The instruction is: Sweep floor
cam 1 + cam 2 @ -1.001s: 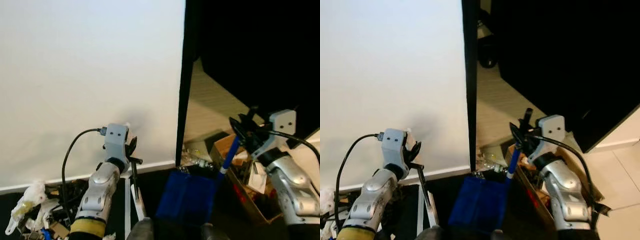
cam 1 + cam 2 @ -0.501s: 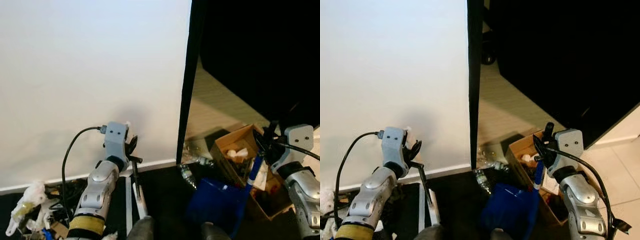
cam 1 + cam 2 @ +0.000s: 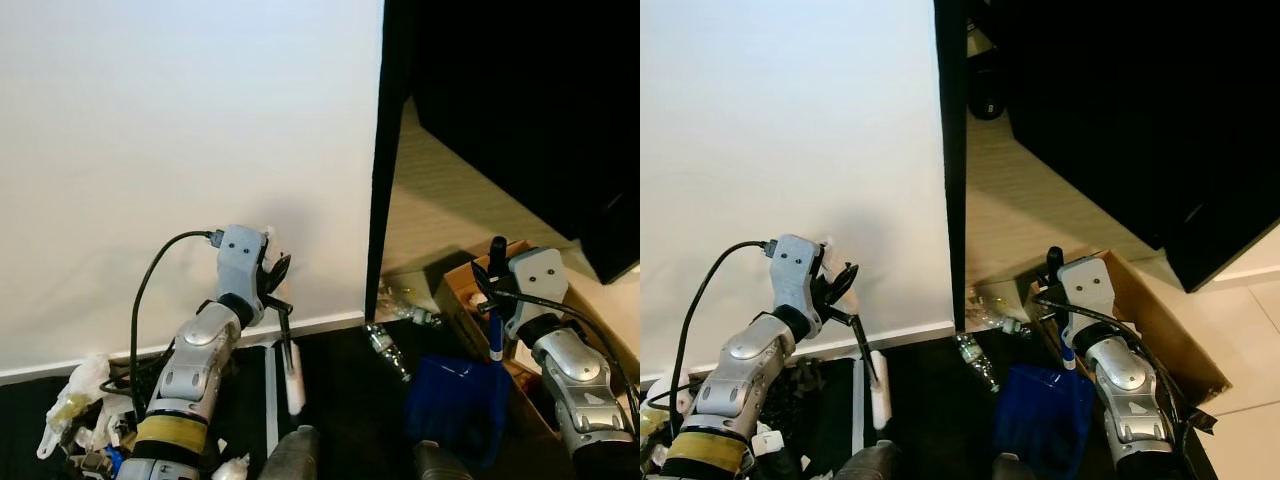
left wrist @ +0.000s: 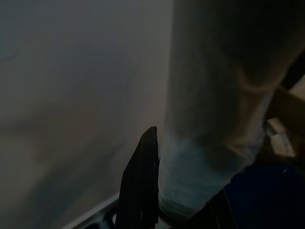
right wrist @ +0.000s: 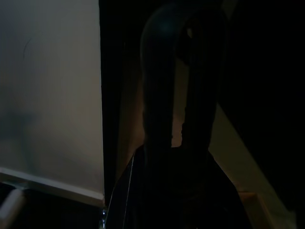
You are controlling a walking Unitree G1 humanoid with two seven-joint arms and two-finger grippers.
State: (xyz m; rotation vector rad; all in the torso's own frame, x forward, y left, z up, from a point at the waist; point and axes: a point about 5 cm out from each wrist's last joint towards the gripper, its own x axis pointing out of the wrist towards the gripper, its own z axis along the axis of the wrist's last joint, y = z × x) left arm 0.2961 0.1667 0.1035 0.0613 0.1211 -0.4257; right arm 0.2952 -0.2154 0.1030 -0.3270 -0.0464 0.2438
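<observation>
Nearest the camera, on the dark floor [image 3: 340, 400], the blue dustpan [image 3: 455, 400] sits at the right, its handle [image 3: 1067, 357] rising into the right gripper [image 3: 492, 290], whose fingers pinch it. At the left, the left gripper [image 3: 275, 290] clamps the broom handle [image 3: 284, 330], which slants down to a white grip [image 3: 294, 368] beside litter [image 3: 75, 410]. Farther off, a bottle [image 3: 385, 348] lies by the cardboard box [image 3: 1160, 320]. Beyond stands the white wall [image 3: 180, 150].

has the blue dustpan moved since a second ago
Yes. The blue dustpan, held by the right gripper, moved rightward away from the dark wall edge, toward the cardboard box.
</observation>
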